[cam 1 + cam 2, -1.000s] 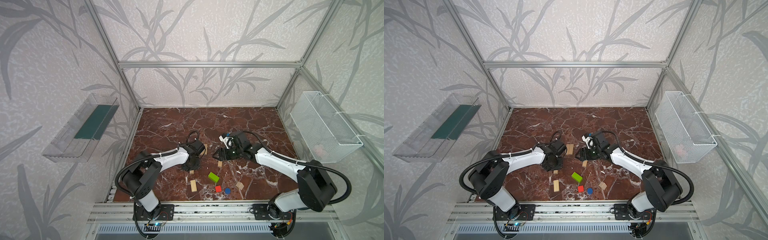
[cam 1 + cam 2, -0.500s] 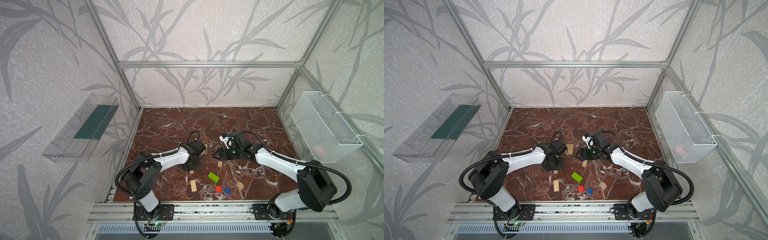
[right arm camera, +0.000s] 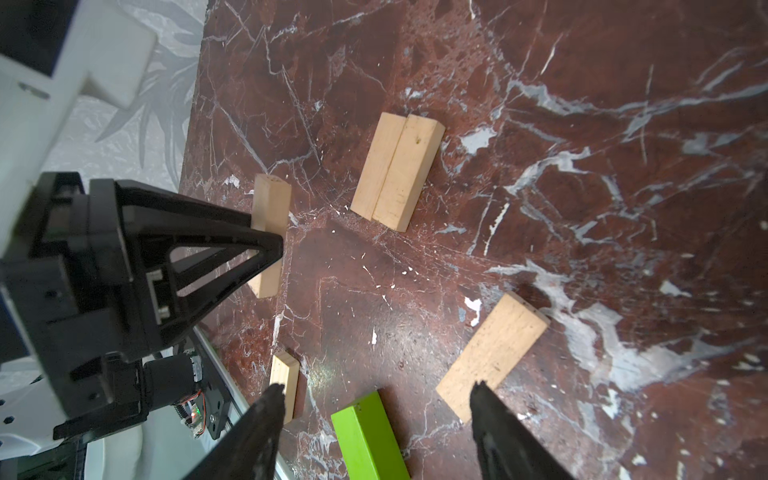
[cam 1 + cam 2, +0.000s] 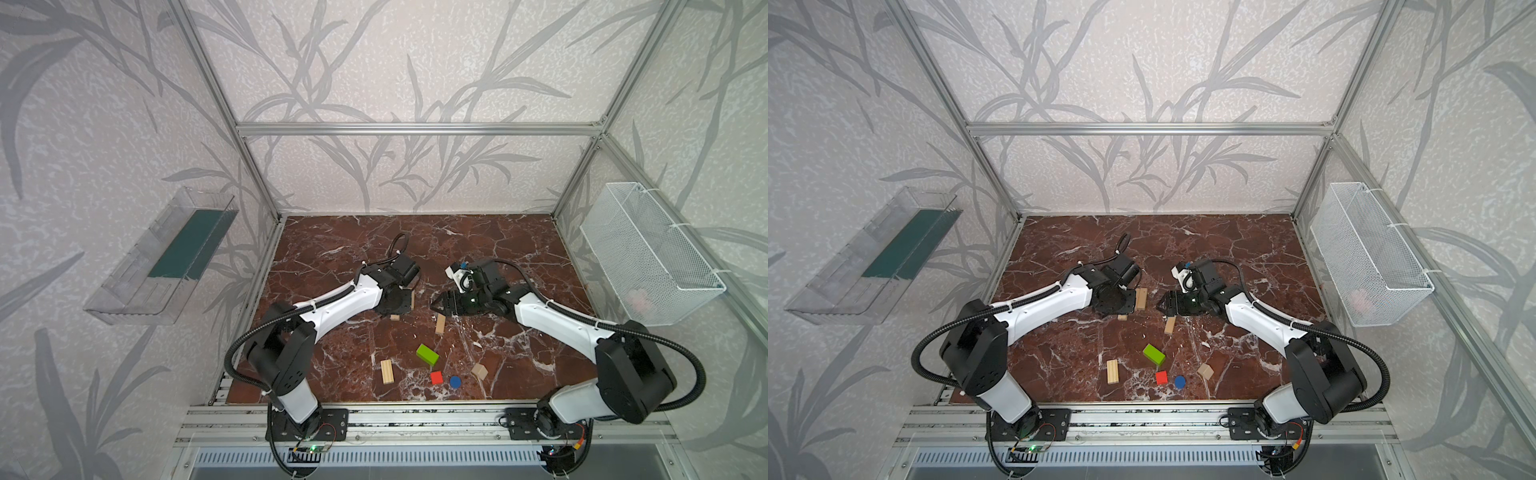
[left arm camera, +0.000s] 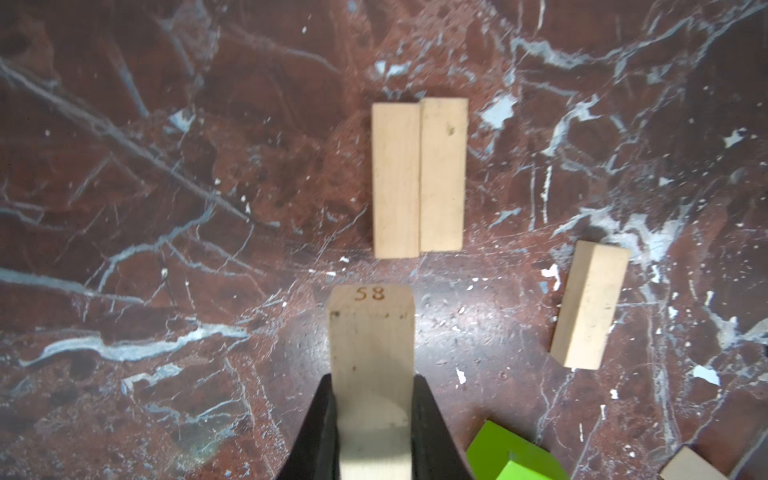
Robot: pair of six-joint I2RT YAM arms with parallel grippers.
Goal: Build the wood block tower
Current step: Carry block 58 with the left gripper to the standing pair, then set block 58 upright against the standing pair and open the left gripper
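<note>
Left gripper (image 5: 372, 388) clamps a plain light-wood plank (image 5: 371, 332).
Held just beside the paired flat planks (image 5: 417, 178), likely to stack there; right gripper (image 3: 376, 390) gapes wide, empty.

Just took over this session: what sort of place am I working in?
Probably a lab robot cell: an aluminium frame lined with leaf-print panels, a marble-pattern tabletop, and a wire basket on one side.

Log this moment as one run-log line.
left jaws: shut on plank | right jaws: open, empty | base: plank pair side by side | stack: none yet
</note>
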